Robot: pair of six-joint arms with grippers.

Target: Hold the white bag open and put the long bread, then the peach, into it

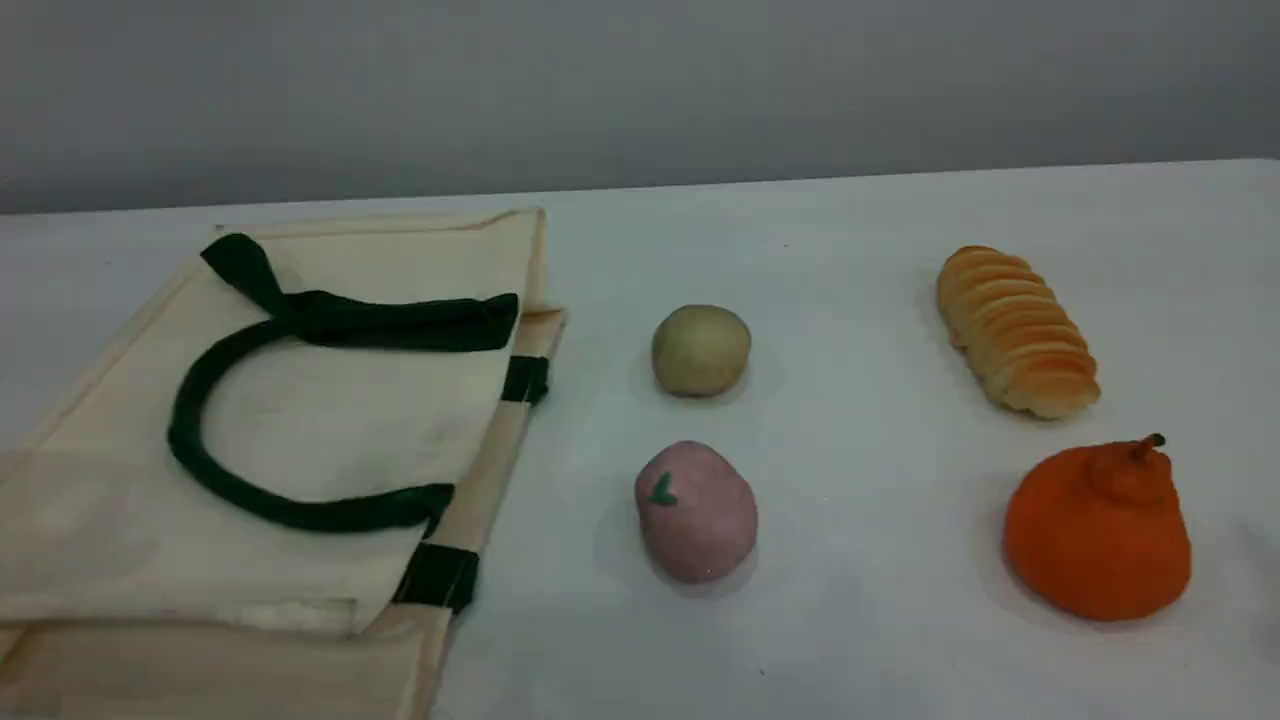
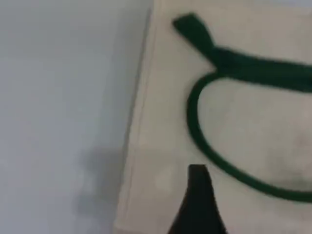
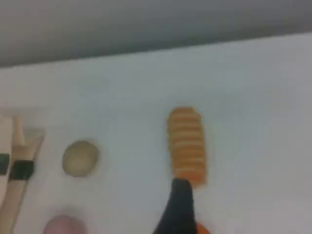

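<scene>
Long bread point(image 1: 1018, 333) lies on the counter point(image 1: 850, 240) at the far right, well apart from the white bag point(image 1: 330, 420), which lies flat at the left with its mouth not yet held open; in the right wrist view we see the loaf straight ahead of the right fingers point(image 3: 179, 207), its near end just beyond the dark tip and its long axis running directly away from it, so we judge the right arm the nearer one and a grasp across the ridges the natural one; those fingers stand spread wide with nothing between them; the left fingers point(image 2: 197, 200) hover over the bag beside its green handle point(image 2: 253, 70), likewise wide apart and holding nothing; the peach point(image 1: 696, 512) sits between bag and loaf, nearer the camera than a beige ball point(image 1: 701, 350); we can read no brand, label or writing anywhere
</scene>
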